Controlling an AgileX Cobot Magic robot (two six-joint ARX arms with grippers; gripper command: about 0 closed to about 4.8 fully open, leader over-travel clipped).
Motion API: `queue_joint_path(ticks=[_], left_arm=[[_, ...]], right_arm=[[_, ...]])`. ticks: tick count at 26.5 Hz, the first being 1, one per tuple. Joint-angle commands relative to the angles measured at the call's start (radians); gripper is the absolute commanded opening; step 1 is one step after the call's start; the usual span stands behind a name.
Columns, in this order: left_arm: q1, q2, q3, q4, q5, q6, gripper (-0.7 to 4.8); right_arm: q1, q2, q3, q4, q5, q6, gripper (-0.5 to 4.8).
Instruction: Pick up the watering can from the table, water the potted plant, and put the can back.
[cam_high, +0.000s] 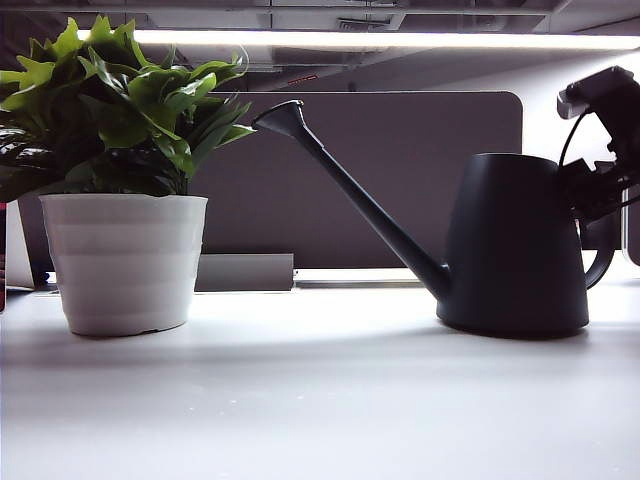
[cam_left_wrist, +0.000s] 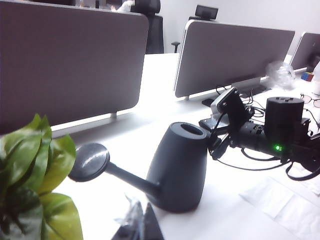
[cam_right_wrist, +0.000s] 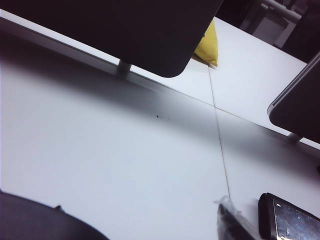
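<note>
The matte black watering can (cam_high: 515, 245) stands upright on the white table (cam_high: 320, 400) at the right, its long spout (cam_high: 350, 190) pointing toward the potted plant (cam_high: 120, 150) in a white ribbed pot (cam_high: 122, 262) at the left. My right gripper (cam_high: 597, 195) is behind the can at its loop handle (cam_high: 601, 268), and the left wrist view shows it beside the can (cam_left_wrist: 181, 167). In its own view the right gripper (cam_right_wrist: 145, 227) is open, with one fingertip (cam_right_wrist: 227, 225) visible. My left gripper (cam_left_wrist: 140, 225) is held high above the table, tips together, holding nothing.
A dark grey divider panel (cam_high: 400, 180) runs along the back of the table. A dark phone-like slab (cam_right_wrist: 287, 220) lies near the right gripper. Cables and a black device (cam_left_wrist: 282, 120) lie behind the can. A yellow thing (cam_right_wrist: 207, 45) lies beyond the divider.
</note>
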Motion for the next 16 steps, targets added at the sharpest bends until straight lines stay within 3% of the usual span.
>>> queue_joint_path(ticks=[1, 3, 4, 6, 8, 12, 16], left_arm=[[0.000, -0.003, 0.007, -0.010, 0.007, -0.004, -0.05], [0.000, -0.003, 0.007, -0.018, 0.022, -0.004, -0.05], [0.000, -0.003, 0.007, -0.021, 0.029, -0.005, -0.05], [0.000, -0.003, 0.007, -0.026, 0.040, -0.004, -0.05], [0.000, -0.003, 0.007, -0.026, 0.049, -0.004, -0.05], [0.000, -0.010, 0.007, -0.028, 0.048, -0.004, -0.05], [0.000, -0.017, 0.007, -0.036, 0.047, -0.004, -0.05]], right_arm=[[0.000, -0.005, 0.006, 0.038, -0.004, -0.029, 3.72], [0.000, -0.002, 0.006, 0.038, -0.004, -0.044, 3.55], [0.000, -0.002, 0.006, 0.037, -0.004, -0.044, 3.10], [0.000, -0.001, 0.006, 0.028, -0.004, -0.044, 1.50], [0.000, -0.001, 0.006, 0.025, -0.004, -0.044, 0.51], [0.001, -0.002, 0.006, 0.026, -0.004, -0.044, -0.06], [0.002, -0.002, 0.006, 0.028, -0.004, -0.044, -0.05]])
